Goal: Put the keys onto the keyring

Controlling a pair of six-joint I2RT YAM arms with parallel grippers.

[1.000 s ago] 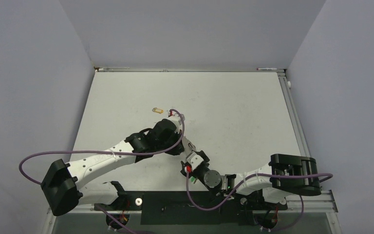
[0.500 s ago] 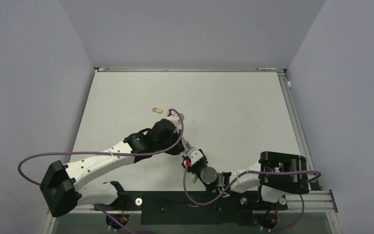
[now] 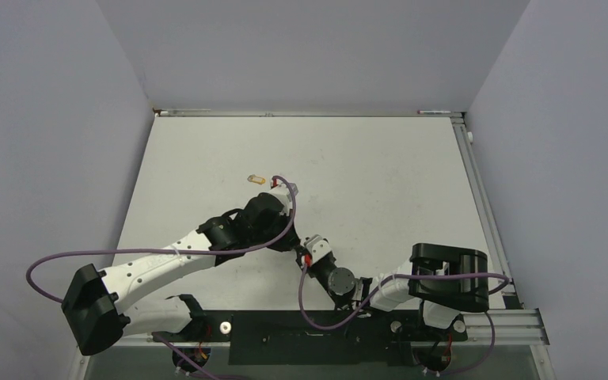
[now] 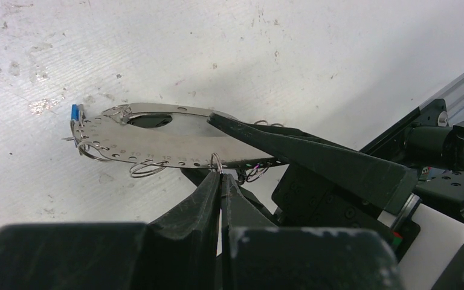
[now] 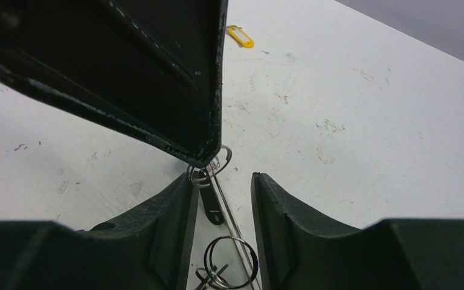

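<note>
Right gripper (image 5: 223,184) advanced, jaws apart astride the metal disc (image 4: 157,142).
Left gripper (image 4: 220,179) clamped on the keyring (image 4: 216,162); an off-centre right closure could twist it loose.

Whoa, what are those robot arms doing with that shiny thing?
They're working on a keyring, a flat silver disc edged with wire rings. The left claw is pinched shut on one wire ring. The right claw has a finger either side of the disc, gaps showing. A blue tag sits at the disc's edge; a yellow tag lies on the table.
</note>
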